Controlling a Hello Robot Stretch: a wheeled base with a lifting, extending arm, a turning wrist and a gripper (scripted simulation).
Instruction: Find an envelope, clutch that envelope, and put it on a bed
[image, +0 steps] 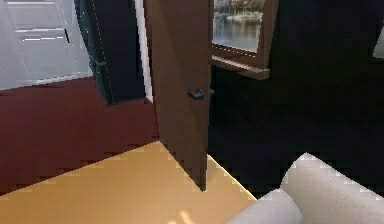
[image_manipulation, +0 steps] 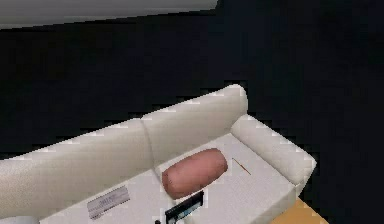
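Door (image: 180, 60): brown, standing open in the middle of the forward view, with its dark handle (image: 197, 94) sticking out toward the right.
Red floor (image: 60, 130): dark, stretching away left of the door and meeting the boards nearer in.
Boards (image: 110, 190): yellow, running under the door's foot and showing again at the arm side view's bottom right corner.
White door (image: 35, 40): panelled, standing at the forward view's upper left.
Cabinet (image: 112, 50): tall and dark, standing between the white door and the brown one.
Window (image: 238, 30): wood-framed, showing just right of the door's top, with dark wall lying around it.
Sofa (image_manipulation: 150, 130): white, stretching across the arm side view with its back toward the dark room.
Sofa arm (image: 325, 190): rounded, poking into the forward view's lower right.
Pillow (image_manipulation: 195, 172): pink and roll-shaped, lying on the seat toward the sofa's right end.
Pale rectangle (image_manipulation: 108, 203): lying flat on the seat, left of the pillow and apart from it; I am not managing to tell whether it is the envelope.
Small thing (image_manipulation: 186, 210): dark and white, lying near the seat's front just below the pillow, too small to name.
Stick (image_manipulation: 240, 166): thin, lying on the seat just right of the pillow.
Gripper: I am not able to tell its state.
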